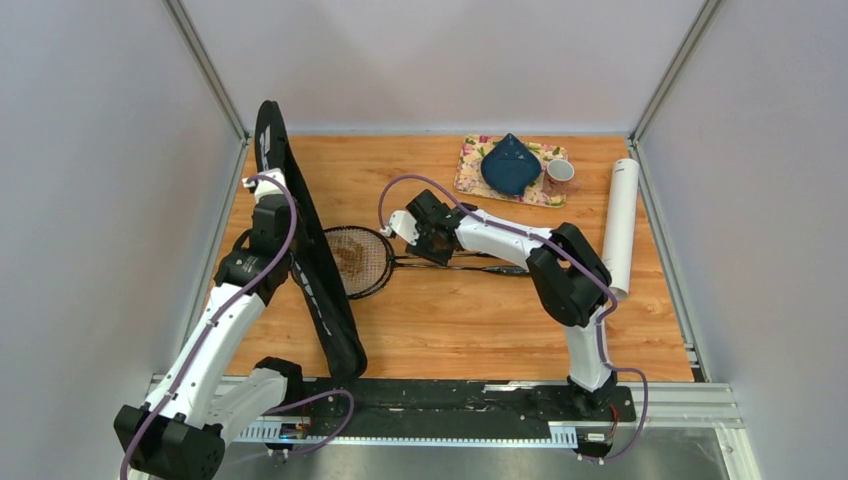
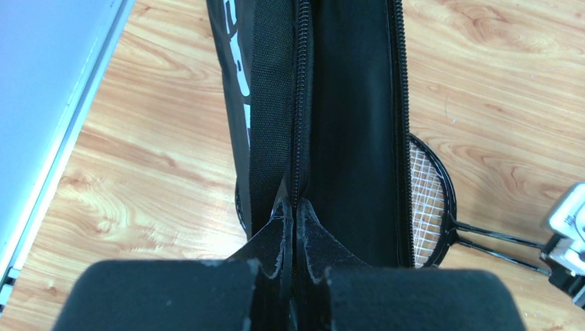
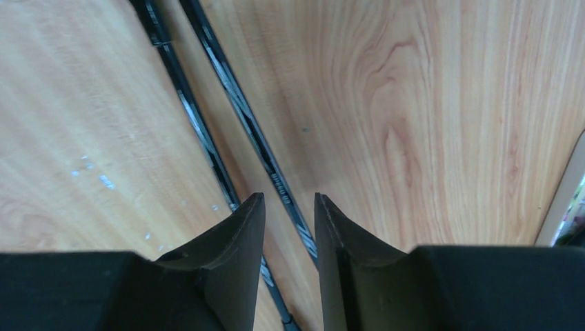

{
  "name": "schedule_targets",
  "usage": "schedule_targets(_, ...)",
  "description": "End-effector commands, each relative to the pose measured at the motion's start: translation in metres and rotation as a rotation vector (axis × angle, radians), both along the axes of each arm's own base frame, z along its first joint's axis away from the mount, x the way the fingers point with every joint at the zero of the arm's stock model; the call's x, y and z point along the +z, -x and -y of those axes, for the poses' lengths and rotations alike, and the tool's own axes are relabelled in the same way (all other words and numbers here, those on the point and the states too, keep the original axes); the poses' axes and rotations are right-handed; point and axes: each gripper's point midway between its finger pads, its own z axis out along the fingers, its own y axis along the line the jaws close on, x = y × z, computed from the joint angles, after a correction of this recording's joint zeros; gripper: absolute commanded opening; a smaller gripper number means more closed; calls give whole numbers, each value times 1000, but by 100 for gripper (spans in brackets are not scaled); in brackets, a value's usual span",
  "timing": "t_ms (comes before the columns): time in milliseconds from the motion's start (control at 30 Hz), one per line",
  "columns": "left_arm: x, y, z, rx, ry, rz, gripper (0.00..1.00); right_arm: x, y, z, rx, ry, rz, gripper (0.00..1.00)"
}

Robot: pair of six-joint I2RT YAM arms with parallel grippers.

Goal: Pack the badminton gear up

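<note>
The long black racket cover [image 1: 318, 270] stands on edge along the left side, its zipper open in the left wrist view [image 2: 345, 103]. My left gripper [image 1: 268, 192] is shut on the cover's zipper edge [image 2: 295, 207] and holds it up. Two black rackets lie flat with their heads [image 1: 358, 260] against the cover; one head shows in the left wrist view [image 2: 428, 200]. My right gripper [image 1: 432, 238] is open just above the two shafts [image 3: 241, 117], its fingers astride one shaft [image 3: 288, 200]. The white tube [image 1: 620, 225] lies at the right. No shuttlecocks are in view.
A floral tray [image 1: 470, 178] with a blue cloth [image 1: 510, 165] sits at the back, a small cup [image 1: 558, 172] beside it. Grey walls close in the left and right sides. The right arm's elbow [image 1: 565, 275] rests near the tube.
</note>
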Motion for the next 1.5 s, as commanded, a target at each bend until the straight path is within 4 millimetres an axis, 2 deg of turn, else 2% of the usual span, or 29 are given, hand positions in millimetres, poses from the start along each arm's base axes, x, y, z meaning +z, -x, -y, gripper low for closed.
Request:
schedule_targets(0,19,-2,2,-1,42,77,0,-6,-18,0,20,50,90,36)
schedule_targets(133,21,-2,2,-2,40,81,0,-5,-22,-3,21,50,107,40)
schedule_targets(200,21,-3,4,-7,49,84,0,-9,-25,-1,22,68,117,44)
schedule_targets(333,19,-1,5,-11,52,79,0,-21,-27,-9,54,52,119,44)
schedule_targets(433,20,0,3,-11,45,86,0,-28,-29,-15,84,46,117,33)
schedule_targets(467,22,0,2,-8,39,90,0,-28,-30,-16,92,42,115,23)
schedule_targets(533,23,1,-1,0,29,96,0,-27,-32,-21,116,34,122,14)
schedule_targets(567,25,1,-4,15,19,104,0,-26,-33,-23,117,30,131,4)
schedule_targets(600,27,0,-6,23,12,111,0,-21,-35,-22,114,34,152,0)
schedule_targets(667,28,-2,-11,42,-17,112,0,-7,-45,-29,99,20,250,0)
schedule_targets(700,29,-3,-13,49,-30,114,0,5,-57,-20,48,61,334,0)
schedule_targets(733,32,-4,-18,73,-53,115,0,21,-65,-22,25,53,391,0)
schedule_targets(767,32,-6,-21,82,-78,105,0,36,-74,-11,-32,100,453,0)
schedule_targets(800,35,-7,-24,92,-93,107,0,48,-77,-8,-56,111,479,0)
schedule_targets(833,36,-8,-29,111,-112,106,0,72,-80,-10,-72,89,517,0)
schedule_targets(900,34,-12,-31,113,-125,97,0,95,-81,-4,-104,94,550,0)
schedule_targets(933,32,-14,-32,113,-113,92,0,117,-84,-3,-131,77,584,0)
schedule_targets(967,29,-16,-31,110,-105,84,0,127,-85,3,-162,101,611,0)
schedule_targets(1000,27,-18,-30,105,-97,82,0,129,-81,10,-168,138,601,0)
schedule_targets(1067,22,-23,-25,84,-82,71,0,147,-78,17,-196,151,627,0)
schedule_targets(1200,8,-37,-22,83,-66,50,0,153,-62,42,-272,227,622,0)
schedule_targets(1333,-13,-58,-16,76,-11,5,0,167,-47,56,-335,225,663,0)
schedule_targets(1367,-25,-65,-14,78,-7,-30,0,172,-44,59,-352,223,674,0)
schedule_targets(1400,-23,-70,-12,75,-4,-40,0,175,-39,64,-356,222,670,0)
schedule_targets(1467,-34,-79,-11,81,-7,-66,0,180,-31,64,-349,217,683,0)
